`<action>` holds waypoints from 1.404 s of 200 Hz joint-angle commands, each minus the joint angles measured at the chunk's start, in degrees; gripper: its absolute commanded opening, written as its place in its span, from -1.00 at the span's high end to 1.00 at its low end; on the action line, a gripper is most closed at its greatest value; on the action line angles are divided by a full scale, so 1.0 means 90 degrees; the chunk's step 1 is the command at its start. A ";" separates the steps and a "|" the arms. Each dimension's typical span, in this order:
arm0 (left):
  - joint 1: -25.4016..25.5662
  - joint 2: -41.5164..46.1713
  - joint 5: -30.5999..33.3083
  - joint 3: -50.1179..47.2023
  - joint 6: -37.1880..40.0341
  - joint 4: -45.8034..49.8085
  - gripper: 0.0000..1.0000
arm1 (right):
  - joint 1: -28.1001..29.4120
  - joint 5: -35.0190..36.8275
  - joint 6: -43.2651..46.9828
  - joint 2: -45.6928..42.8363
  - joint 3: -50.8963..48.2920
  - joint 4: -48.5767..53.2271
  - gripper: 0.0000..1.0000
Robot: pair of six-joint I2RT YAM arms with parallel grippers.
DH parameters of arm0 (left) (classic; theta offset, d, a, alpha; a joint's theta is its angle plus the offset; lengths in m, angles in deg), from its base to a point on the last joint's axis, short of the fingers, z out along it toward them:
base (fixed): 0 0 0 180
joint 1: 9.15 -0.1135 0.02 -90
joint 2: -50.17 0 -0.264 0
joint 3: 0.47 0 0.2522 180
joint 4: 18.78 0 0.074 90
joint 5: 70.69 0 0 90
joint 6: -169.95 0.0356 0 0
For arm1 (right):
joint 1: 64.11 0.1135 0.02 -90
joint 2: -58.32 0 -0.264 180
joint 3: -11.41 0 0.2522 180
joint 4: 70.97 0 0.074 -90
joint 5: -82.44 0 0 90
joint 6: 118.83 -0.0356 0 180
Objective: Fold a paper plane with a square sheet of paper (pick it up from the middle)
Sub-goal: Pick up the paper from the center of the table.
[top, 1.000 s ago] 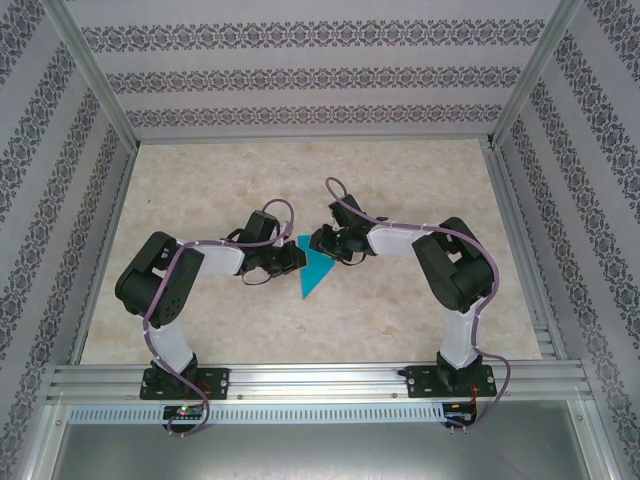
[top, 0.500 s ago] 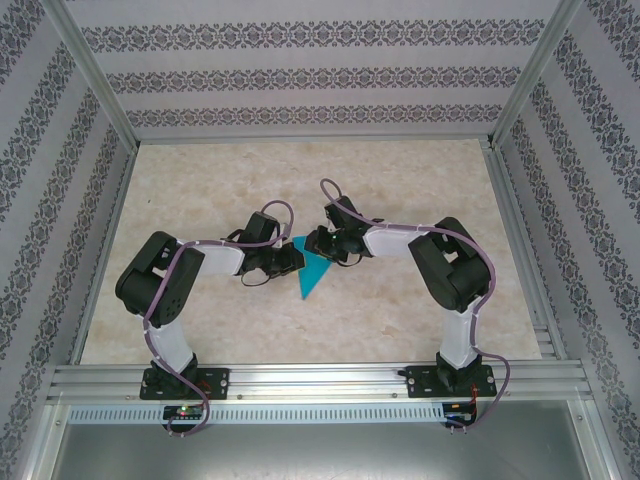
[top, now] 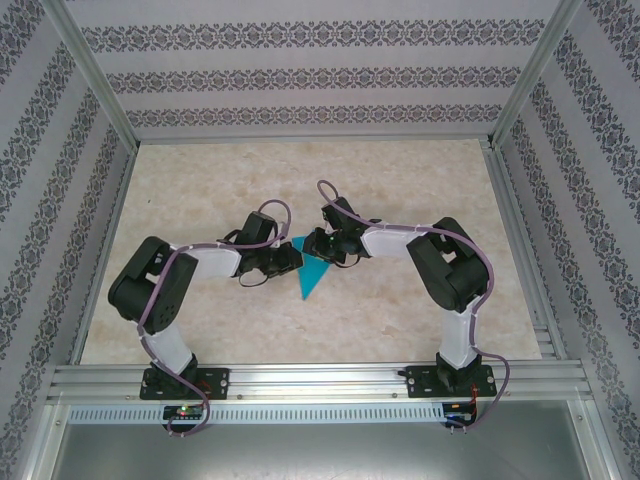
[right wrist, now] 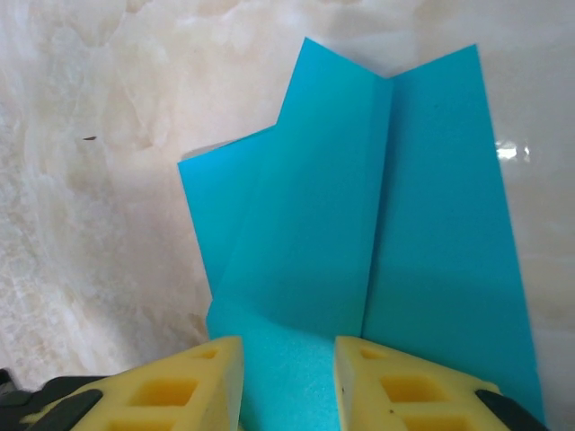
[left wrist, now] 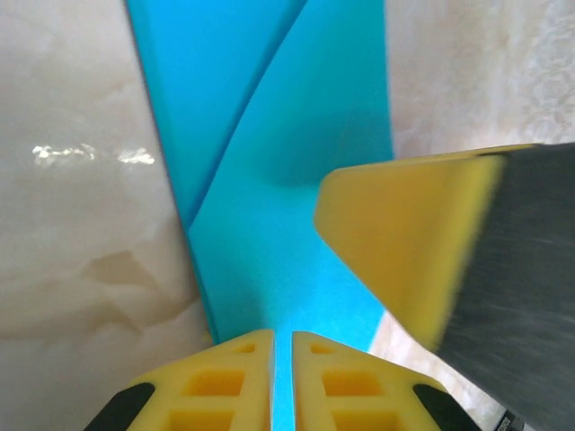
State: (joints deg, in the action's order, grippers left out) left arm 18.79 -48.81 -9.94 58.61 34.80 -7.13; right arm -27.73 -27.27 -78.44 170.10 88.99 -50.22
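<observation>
The paper plane (top: 312, 272) looked part-made: it lay flat on the table (top: 420, 190), already folded into a narrow pointed wedge with a centre crease, and the wing folds seemingly remained. Its wide end sat under both arms, with the left gripper (left wrist: 283, 377) closed to a slit over it and the right gripper (right wrist: 287, 377) parted, straddling its edge.

The left arm (top: 165, 290) and the right arm (top: 445, 268) bend sharply at the elbows and reach inward, their wrists tipped down and almost meeting head-on. The left gripper (left wrist: 282, 339) has its yellow fingers (left wrist: 220, 382) drawn together, only a thin slit between them. The right gripper (right wrist: 287, 352) sits just beside it, jaws parted by a clear gap.
</observation>
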 commanded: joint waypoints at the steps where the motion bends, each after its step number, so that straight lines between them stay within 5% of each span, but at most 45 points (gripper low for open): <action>1: 0.0084 0.0307 0.0269 -0.0006 0.0253 0.0183 0.72 | 0.0033 0.0210 0.0106 -0.0270 0.0136 0.0193 0.34; 281: 0.0079 -0.0194 0.0431 0.0017 0.0413 0.0417 0.81 | -0.0049 0.0394 0.0438 0.0274 0.0773 0.0617 0.27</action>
State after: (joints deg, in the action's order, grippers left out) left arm 19.06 -51.08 -7.78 58.67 37.01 -6.47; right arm -27.86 -24.01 -76.45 170.52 93.31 -44.72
